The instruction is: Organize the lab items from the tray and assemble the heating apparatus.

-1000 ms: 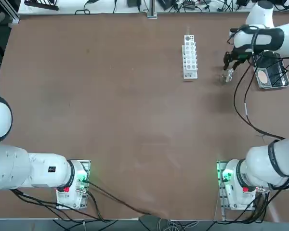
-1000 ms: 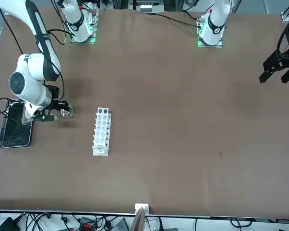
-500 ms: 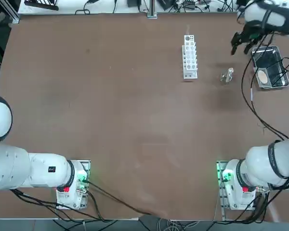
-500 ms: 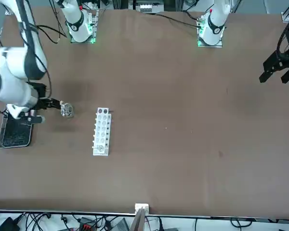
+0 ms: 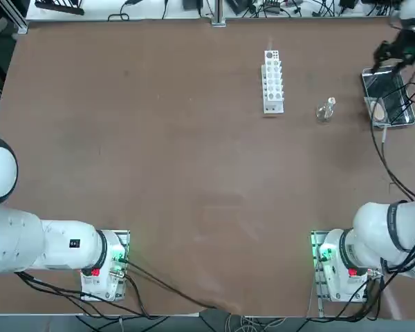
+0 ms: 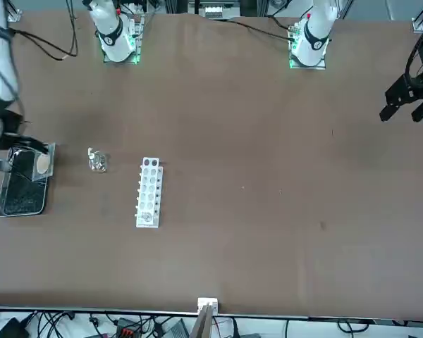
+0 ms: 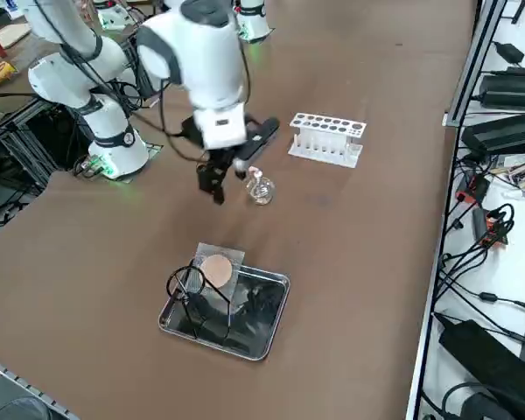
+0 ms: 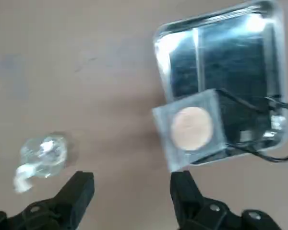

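The brown worktop point(image 5: 159, 159) is filling most of the top and front views, and the working right arm is running off the picture edge in both, so only part of it is showing there; the right side view is showing more of it, but not the whole. The white test-tube rack point(image 5: 272, 81) is standing toward the far edge of the worktop, its holes too small to tell whether anything is in them. The shiny metal tray point(image 7: 262, 328) is lying near the far right corner, with its dark mirrored floor making the contents hard to read. The grey square mesh with the tan centre point(image 8: 192, 128) is lying tilted across one end of the tray, overhanging the rim. The black wire ring stand point(image 7: 191, 294) is sitting inside the tray, its thin legs blending into the reflections and partly cut off in the wrist view. The right gripper point(image 8: 130, 188) is hanging above bare worktop between tray and burner, fingers spread wide and holding nothing. The small clear glass burner point(image 7: 260, 189) is standing on the worktop between rack and tray, apart from both, blurred in the wrist view.
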